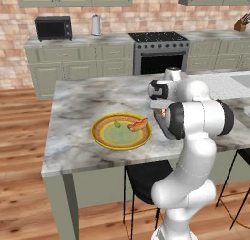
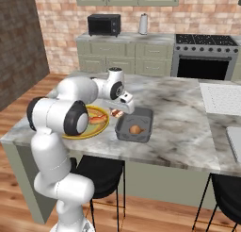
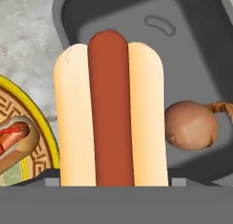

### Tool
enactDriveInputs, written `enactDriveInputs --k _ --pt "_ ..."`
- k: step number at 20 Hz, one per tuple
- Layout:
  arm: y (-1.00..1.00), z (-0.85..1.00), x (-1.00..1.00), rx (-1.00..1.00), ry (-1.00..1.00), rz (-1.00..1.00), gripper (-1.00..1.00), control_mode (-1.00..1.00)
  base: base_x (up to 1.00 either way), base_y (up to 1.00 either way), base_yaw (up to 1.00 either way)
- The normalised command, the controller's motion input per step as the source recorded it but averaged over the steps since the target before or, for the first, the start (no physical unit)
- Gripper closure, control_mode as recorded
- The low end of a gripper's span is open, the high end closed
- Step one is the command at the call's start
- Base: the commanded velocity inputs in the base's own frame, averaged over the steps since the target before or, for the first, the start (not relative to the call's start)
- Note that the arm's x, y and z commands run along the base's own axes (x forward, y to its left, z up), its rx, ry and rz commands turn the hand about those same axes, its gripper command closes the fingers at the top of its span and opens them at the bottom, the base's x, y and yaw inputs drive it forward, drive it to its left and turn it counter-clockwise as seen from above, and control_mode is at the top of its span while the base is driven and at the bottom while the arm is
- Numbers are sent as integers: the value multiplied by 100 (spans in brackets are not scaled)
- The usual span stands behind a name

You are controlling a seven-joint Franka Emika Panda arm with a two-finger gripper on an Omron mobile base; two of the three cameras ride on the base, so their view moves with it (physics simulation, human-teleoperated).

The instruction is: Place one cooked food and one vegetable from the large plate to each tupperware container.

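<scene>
I saw a black microwave (image 1: 53, 28) and a white paper towel roll (image 1: 95, 25) on the back counter, a stove (image 1: 158, 51) beside them, a knife block (image 1: 240, 24) farther right.

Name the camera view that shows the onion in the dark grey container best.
The hand view: the onion appears large, brown, its stem visible, on the dark grey container's floor beside the hot dog. The right base view shows it as a small blob. In the left base view, the arm hides it.

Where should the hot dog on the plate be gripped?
Grip the hot dog across its middle, coming from above and closing on the bun's two long sides. It is long and narrow and lies low near the plate rim, with its top side exposed.
</scene>
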Motion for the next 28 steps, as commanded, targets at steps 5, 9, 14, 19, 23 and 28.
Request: enactDriveInputs --k 5,9,14,19,23,28 --pt "-41 -15 30 1 2 35 100 -100 0 0 0" --pt "-6 -37 6 0 0 32 100 -100 0 0 0" --pt "-3 -32 3 0 0 3 100 -100 0 0 0" --pt "-7 -25 6 0 0 -3 100 -100 0 0 0" --pt "0 -38 20 0 0 0 100 -100 0 0 0" --pt "0 -11 19 0 0 0 100 -100 0 0 0"
